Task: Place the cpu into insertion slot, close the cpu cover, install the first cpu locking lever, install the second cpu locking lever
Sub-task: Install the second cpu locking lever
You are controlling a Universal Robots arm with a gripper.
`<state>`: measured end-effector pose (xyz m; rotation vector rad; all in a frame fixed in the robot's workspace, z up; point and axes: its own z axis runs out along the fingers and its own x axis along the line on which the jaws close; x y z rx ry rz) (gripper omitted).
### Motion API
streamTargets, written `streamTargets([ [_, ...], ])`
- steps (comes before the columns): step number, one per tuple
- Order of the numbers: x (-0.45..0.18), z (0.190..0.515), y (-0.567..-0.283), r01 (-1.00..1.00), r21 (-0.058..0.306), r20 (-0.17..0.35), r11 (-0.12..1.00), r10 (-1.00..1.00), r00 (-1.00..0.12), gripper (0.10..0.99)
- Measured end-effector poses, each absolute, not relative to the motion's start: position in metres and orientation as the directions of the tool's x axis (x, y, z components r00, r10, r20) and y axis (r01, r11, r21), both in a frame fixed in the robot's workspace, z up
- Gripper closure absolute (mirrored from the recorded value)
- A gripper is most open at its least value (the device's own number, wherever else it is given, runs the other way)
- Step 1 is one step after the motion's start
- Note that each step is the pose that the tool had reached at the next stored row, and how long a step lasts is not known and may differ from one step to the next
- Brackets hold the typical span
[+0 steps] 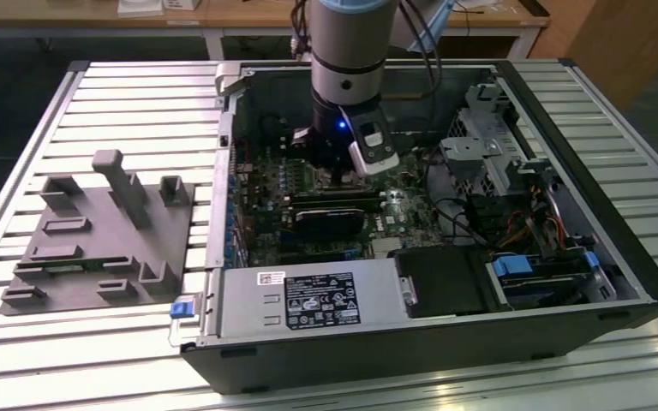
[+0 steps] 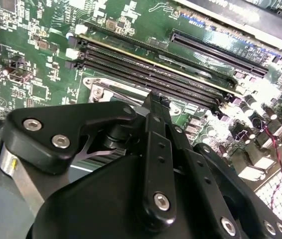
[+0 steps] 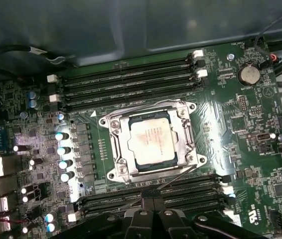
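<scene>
In the first wrist view the cpu point(image 3: 151, 138) lies flat in the insertion slot point(image 3: 193, 160) on the green motherboard, its pale metal top showing. The cpu cover point(image 3: 117, 144), a silvery frame, lies down around it. A thin locking lever point(image 3: 178, 175) runs slanted along the socket's side nearest the fingers, ending close to my gripper point(image 3: 148, 201). Its black fingertips are pressed together, just off the socket's edge. In the second wrist view the gripper point(image 2: 153, 98) points down at a corner of the socket point(image 2: 97, 89). In the exterior view the gripper point(image 1: 335, 175) is low inside the open computer case.
Long black memory slots point(image 3: 131, 79) flank the socket on both sides. A row of capacitors point(image 3: 64, 149) stands beside it. A black card point(image 1: 329, 218), a power supply point(image 1: 306, 300) and a drive cage point(image 1: 478, 145) crowd the case. A grey fixture point(image 1: 100, 231) sits on the table at the exterior view's left.
</scene>
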<state>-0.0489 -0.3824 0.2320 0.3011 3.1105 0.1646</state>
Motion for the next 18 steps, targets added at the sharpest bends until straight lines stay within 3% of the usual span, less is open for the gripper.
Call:
streamTargets([
  [18,-0.061,0.218,-0.387,0.19,0.153,0.007,0.97,0.192,-0.981,0.98],
])
